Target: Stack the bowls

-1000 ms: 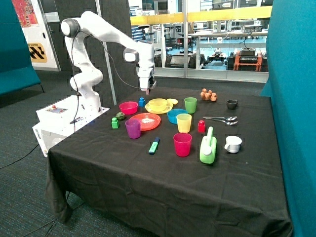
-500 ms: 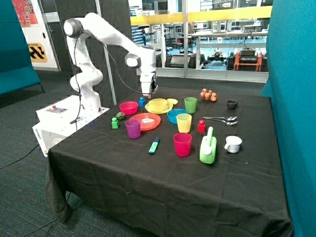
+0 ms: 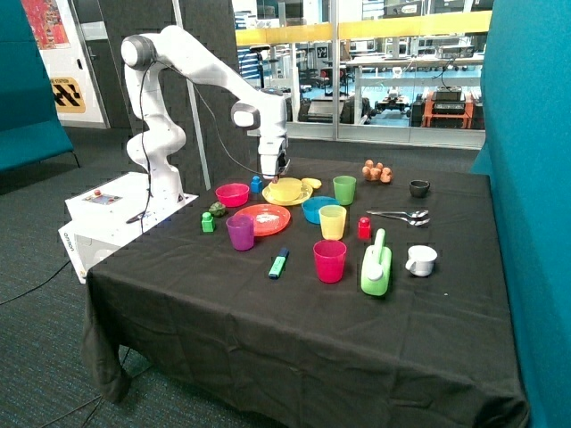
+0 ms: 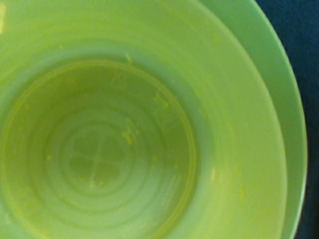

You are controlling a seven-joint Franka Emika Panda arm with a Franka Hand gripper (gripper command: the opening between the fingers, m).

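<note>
The yellow bowl sits on a flat yellow plate at the back of the table. The pink bowl stands apart beside it, towards the robot base. The blue bowl stands apart behind the yellow cup. My gripper hangs at the yellow bowl's rim, on the side nearest the pink bowl. In the wrist view the inside of the yellow bowl fills the picture, with the plate's edge beside it. No bowl is inside another.
An orange plate, purple cup, yellow cup, green cup and red cup crowd the bowls. A blue block stands between the pink bowl and the gripper. A green marker lies nearer the front.
The arm has swung from above the blue block towards the yellow bowl and come down to its rim. The bowls have not moved.
</note>
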